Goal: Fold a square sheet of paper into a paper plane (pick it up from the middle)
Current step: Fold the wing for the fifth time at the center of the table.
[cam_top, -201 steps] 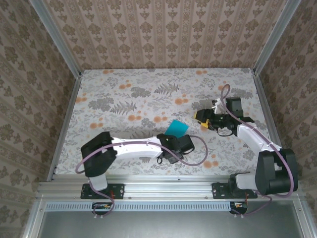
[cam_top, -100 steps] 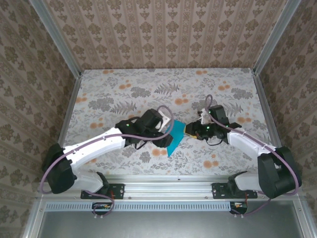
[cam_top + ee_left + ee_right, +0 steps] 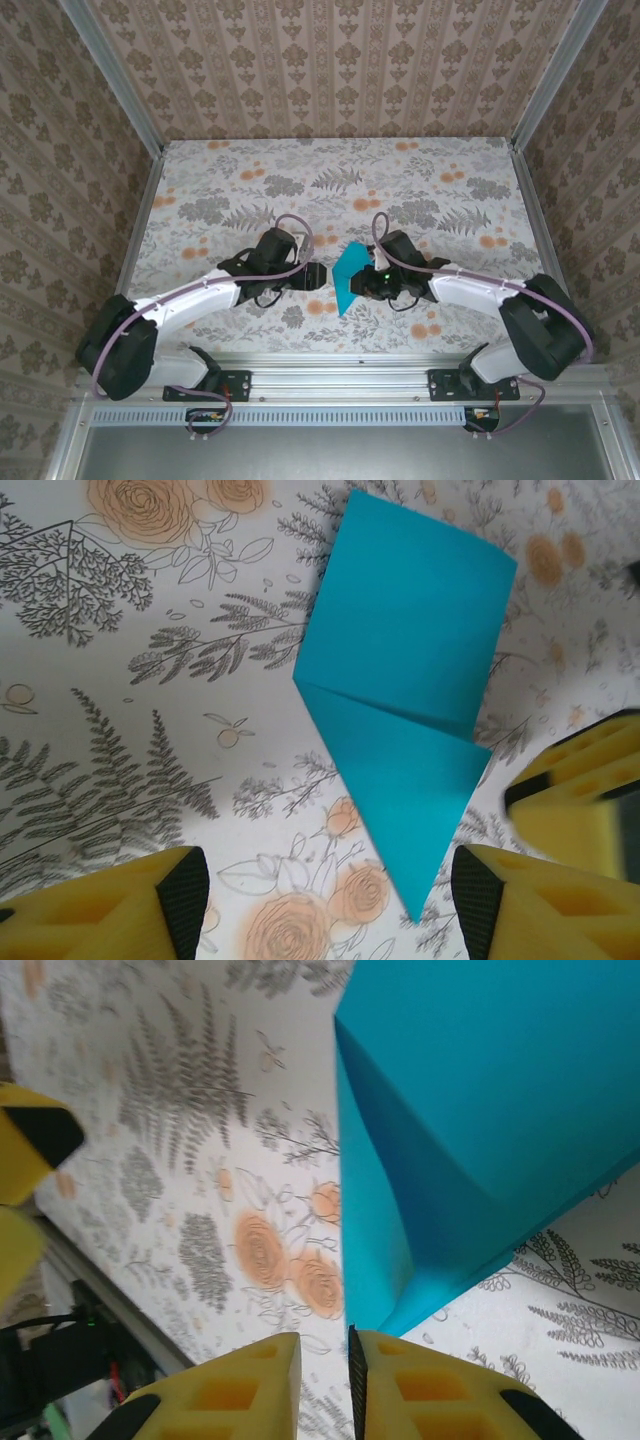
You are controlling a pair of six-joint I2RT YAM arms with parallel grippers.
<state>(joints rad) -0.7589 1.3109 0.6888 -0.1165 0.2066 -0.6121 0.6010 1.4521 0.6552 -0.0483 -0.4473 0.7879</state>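
On the left of the flowered counter (image 3: 250,190), the left arm (image 3: 190,300) reaches in from its base toward the middle. The left pincer (image 3: 322,276) stands released, its yellow fingers (image 3: 150,905) spread wide. In its wrist view the paper's pointed tip shows between them, apart from both as far as that view tells. Just beyond those fingers, near the middle of the counter's near half, is the sheet of paper (image 3: 349,272). It is teal-blue and folded into a four-sided upper part and a triangle whose tip points toward the near edge, with a crease running across where the two meet. At the sheet's right side the right pincer (image 3: 364,284) is closing over the paper. In its own wrist view the two yellow fingers (image 3: 430,1395) stand almost together, and the paper's lower tip ends beyond the right-hand one, with only the counter showing in the thin slit between them. Farther right, the right arm (image 3: 470,290) stretches back to its base at the counter's near right corner.
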